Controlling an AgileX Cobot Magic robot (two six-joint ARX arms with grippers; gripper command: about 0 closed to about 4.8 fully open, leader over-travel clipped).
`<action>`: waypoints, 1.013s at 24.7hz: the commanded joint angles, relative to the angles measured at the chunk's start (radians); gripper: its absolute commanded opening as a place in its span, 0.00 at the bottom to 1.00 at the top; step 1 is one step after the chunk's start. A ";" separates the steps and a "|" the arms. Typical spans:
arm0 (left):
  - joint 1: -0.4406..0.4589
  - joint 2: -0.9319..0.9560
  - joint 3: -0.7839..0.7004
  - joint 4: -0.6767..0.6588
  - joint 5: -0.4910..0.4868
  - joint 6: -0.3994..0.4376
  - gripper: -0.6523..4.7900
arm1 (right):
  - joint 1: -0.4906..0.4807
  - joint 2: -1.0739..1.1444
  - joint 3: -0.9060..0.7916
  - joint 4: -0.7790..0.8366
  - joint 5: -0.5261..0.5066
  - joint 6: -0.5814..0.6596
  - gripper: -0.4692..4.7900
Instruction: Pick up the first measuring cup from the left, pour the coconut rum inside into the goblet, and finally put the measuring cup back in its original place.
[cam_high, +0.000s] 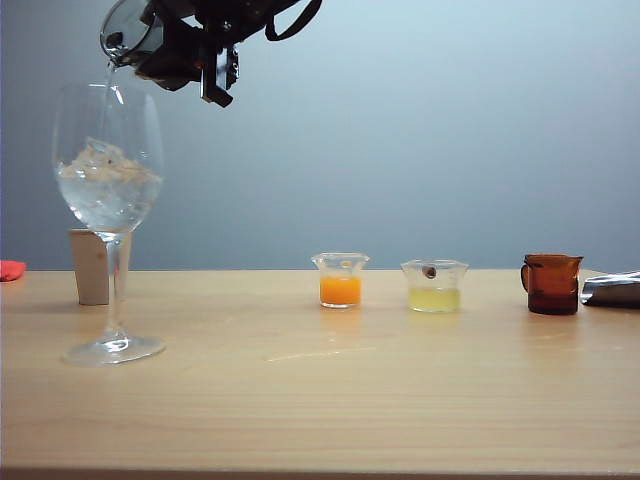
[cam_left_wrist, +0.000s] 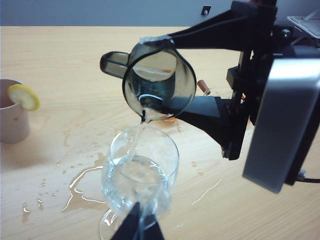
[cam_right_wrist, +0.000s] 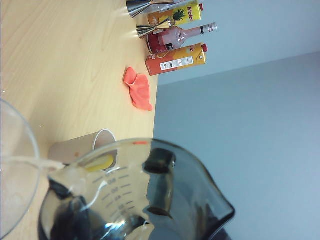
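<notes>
My right gripper (cam_high: 150, 45) has reached across to the far left, high above the table, and is shut on the smoky measuring cup (cam_high: 125, 28), which is tipped spout-down over the goblet (cam_high: 108, 180). In the left wrist view its black fingers (cam_left_wrist: 210, 32) clamp the measuring cup (cam_left_wrist: 160, 82) from both sides. A thin clear stream of coconut rum (cam_left_wrist: 141, 127) falls from the spout into the goblet (cam_left_wrist: 142, 170), which holds ice and clear liquid. The measuring cup (cam_right_wrist: 135, 195) fills the lower part of the right wrist view. My left gripper (cam_left_wrist: 140, 227) hangs shut and empty close to the goblet's bowl.
A paper cup (cam_high: 92, 265) with a lemon slice (cam_left_wrist: 22, 96) stands behind the goblet. To the right stand an orange-liquid cup (cam_high: 340, 280), a pale-yellow cup (cam_high: 434, 286) and an amber cup (cam_high: 551, 283). Spilled liquid (cam_left_wrist: 85, 180) lies beside the goblet's foot. A red cloth (cam_right_wrist: 139, 90) and cartons (cam_right_wrist: 175, 59) lie near the table edge.
</notes>
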 joint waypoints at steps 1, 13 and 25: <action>0.001 -0.001 0.001 0.003 0.007 0.004 0.11 | 0.003 -0.009 0.004 0.028 0.002 -0.027 0.08; 0.001 -0.001 0.001 -0.050 0.033 0.004 0.11 | 0.003 -0.009 0.004 0.029 0.003 -0.112 0.08; 0.001 -0.001 0.001 -0.053 0.033 0.004 0.11 | 0.016 -0.009 0.004 0.029 0.021 -0.213 0.08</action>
